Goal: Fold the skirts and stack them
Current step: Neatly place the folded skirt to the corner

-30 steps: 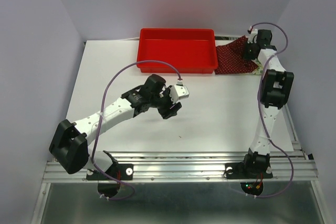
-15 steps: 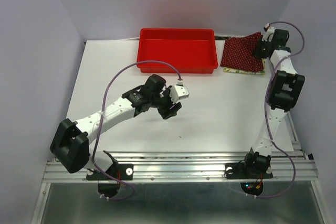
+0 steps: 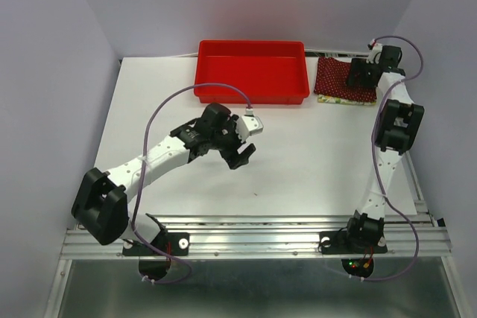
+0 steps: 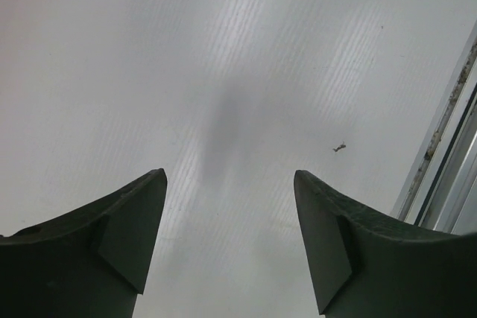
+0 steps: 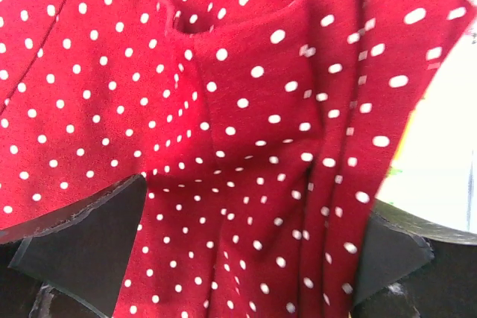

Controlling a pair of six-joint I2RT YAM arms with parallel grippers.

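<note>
Dark red cloth with tiny white dots, the skirt point(image 3: 337, 80) lies flat at the far right corner of the white table point(image 3: 313, 161), just beside the red plastic tray point(image 3: 253, 96). It covers the cream lemon-print skirt point(image 3: 332, 99), whose edge peeks out along the near side. A second ago the right gripper point(image 5: 257, 199) held it up in a draped point; now its fingers stand wide apart above the cloth. The left gripper point(image 4: 229, 173), mid-table, has spread wider, empty.
</note>
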